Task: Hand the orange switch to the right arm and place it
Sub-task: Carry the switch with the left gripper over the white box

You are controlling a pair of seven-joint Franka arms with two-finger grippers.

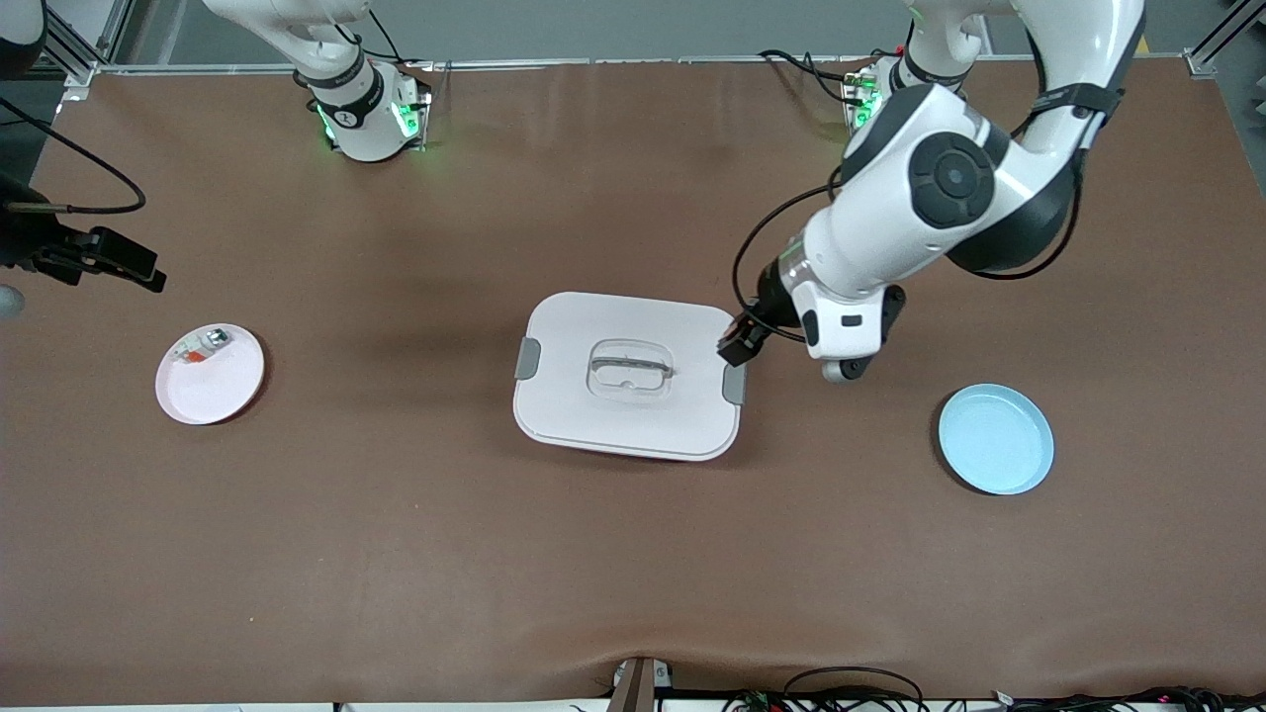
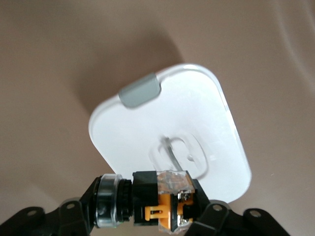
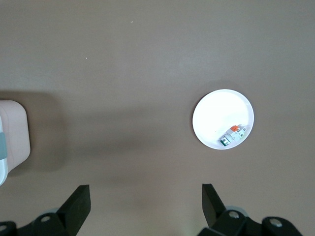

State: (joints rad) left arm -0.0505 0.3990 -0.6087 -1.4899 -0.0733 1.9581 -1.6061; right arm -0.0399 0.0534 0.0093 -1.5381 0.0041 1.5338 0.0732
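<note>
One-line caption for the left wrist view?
Left hand shut on the orange switch, over the white lidded box.

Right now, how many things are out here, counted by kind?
Plates: 2, a pink plate and a blue plate
Lidded containers: 1, the white box
Small parts: 2, the orange switch and a whitish part
Total: 5

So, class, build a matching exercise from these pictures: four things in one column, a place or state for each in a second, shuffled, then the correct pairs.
Things:
1. orange switch
2. right gripper
3. blue plate
4. small whitish part

Places or states:
A. lying in the pink plate
B. open, holding nothing
C. bare, toward the left arm's end of the table
D. clamped in the left gripper at the edge of the white lidded box

Pairs: 1-D, 2-B, 3-C, 4-A
</note>
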